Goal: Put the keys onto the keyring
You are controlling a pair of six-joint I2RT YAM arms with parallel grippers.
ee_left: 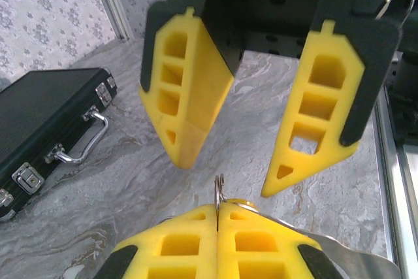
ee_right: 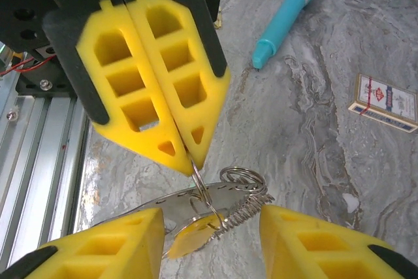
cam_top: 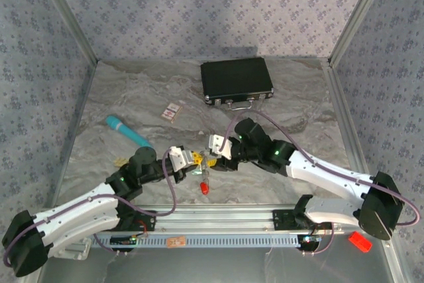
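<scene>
Left gripper (ee_right: 189,157) clamps the keyring (ee_right: 247,184) for threading; right gripper (ee_right: 210,217), half open, should next close on the key (ee_right: 187,242).

The left hand (cam_top: 197,161) and right hand (cam_top: 213,161) meet near the front middle of the counter (cam_top: 298,117), left beside right, with the keyring (cam_top: 204,177) between them. Behind them lies a case (cam_top: 236,81). A card box (cam_top: 173,111) sits to its front left, and a stick (cam_top: 129,132) lies further left.
</scene>
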